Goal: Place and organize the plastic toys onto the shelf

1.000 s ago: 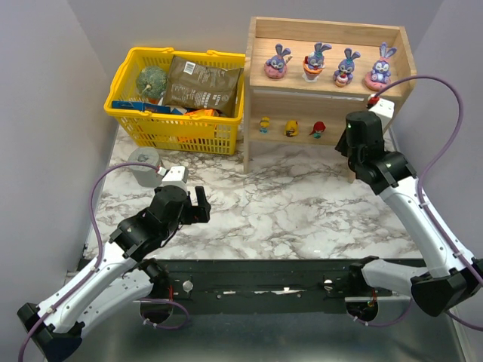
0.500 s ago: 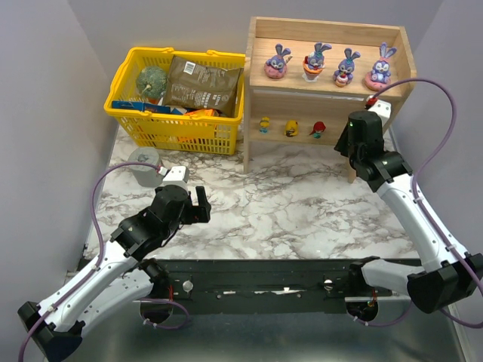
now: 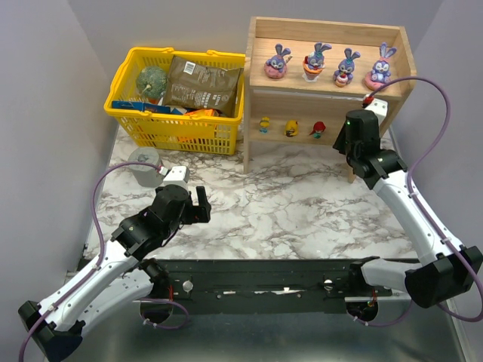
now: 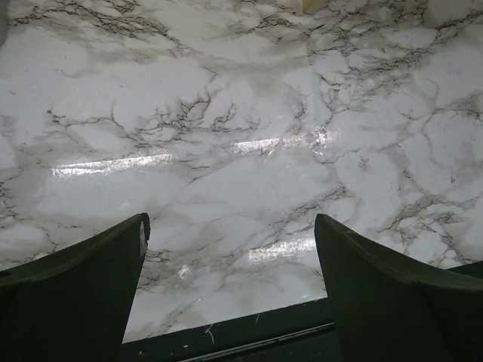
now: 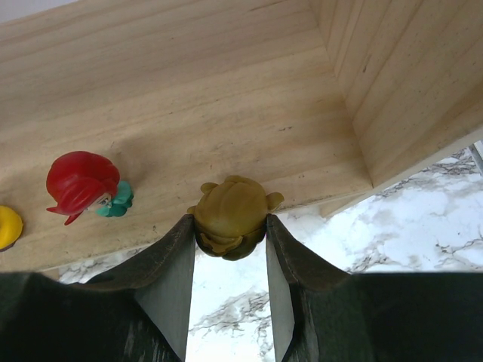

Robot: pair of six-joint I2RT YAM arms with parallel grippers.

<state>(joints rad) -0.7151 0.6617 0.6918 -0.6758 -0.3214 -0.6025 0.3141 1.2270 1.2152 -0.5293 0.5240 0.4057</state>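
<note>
My right arm reaches up from its base at the near right corner, forearm slanting in toward the shelf (image 3: pixel 329 34), wrist level with the right end of the lower tier. On the wrist camera the right gripper (image 5: pixel 230 226) is pinched narrow on a tan toy (image 5: pixel 232 202), one finger flat against each flank. The toy sits at the front lip of the lower board, near the right side wall. I cannot tell whether it rests on the wood or hangs just at the edge. A red toy (image 5: pixel 81 183) stands to its left on the same board, apart from it, and a yellow toy (image 5: pixel 7 226) peeks in at the frame's left edge. Four bunnies (image 3: pixel 315 60) line the top tier.

My left arm is folded low over the table (image 3: pixel 302 211), elbow bent, wrist tipped down toward the marble. The left gripper (image 4: pixel 230 226) is spread wide with nothing between its fingers, only bare marble below.
</note>
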